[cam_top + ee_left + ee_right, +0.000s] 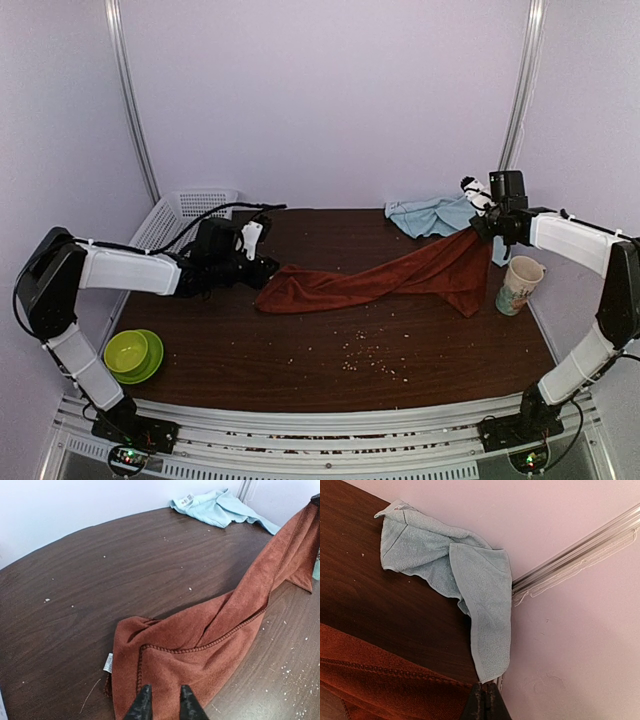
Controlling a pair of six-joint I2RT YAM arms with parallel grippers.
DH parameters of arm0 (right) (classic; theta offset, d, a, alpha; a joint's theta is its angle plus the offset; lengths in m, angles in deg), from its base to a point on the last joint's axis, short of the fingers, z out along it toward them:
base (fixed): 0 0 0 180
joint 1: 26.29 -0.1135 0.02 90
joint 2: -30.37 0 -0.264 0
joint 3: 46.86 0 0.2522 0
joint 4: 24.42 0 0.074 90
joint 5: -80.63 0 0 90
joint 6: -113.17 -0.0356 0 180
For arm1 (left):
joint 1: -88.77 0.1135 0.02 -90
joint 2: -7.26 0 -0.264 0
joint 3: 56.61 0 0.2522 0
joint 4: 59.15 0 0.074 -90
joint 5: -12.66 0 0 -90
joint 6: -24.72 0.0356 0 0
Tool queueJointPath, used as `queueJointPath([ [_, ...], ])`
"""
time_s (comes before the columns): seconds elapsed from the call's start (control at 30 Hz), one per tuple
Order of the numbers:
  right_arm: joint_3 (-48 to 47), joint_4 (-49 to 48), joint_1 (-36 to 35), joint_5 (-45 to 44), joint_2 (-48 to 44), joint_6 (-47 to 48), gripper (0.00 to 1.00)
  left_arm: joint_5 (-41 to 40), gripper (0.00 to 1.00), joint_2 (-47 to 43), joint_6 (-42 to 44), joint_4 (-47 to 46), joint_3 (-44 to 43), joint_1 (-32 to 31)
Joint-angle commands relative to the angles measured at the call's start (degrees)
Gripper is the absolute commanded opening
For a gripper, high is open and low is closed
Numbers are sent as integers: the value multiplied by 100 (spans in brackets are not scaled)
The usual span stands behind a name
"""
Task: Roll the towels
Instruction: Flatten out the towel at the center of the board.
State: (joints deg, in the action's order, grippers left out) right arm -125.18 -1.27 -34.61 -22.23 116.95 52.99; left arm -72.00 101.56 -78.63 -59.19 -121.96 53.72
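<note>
On the counter (230, 340), neither towel is rolled yet. The red towel (390, 278) lies stretched in a twisted, creased band from left to right. Its left end is bunched on the wood and its right end is lifted off it, pinched in the right hand (483, 222), whose fingers are closed tight on the cloth. The left hand (164, 692) hovers at the bunched end with its fingers a narrow way apart and seems not to grip it. The blue towel (430, 213) sits crumpled at the back right corner, with no hand on it. By my reading this is early: the red one needs flattening before any rolling, and the blue one comes after.
</note>
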Motion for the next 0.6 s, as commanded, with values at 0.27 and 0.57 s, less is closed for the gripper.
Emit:
queueJointPath([
  [0.27,57,140,24,296,-150,129,0,457,34,1894,-153,1008,-1822,-20],
  [0.57,65,151,14,396,-186,112,0,297,31,2409,-379,1267,-2223,-20],
])
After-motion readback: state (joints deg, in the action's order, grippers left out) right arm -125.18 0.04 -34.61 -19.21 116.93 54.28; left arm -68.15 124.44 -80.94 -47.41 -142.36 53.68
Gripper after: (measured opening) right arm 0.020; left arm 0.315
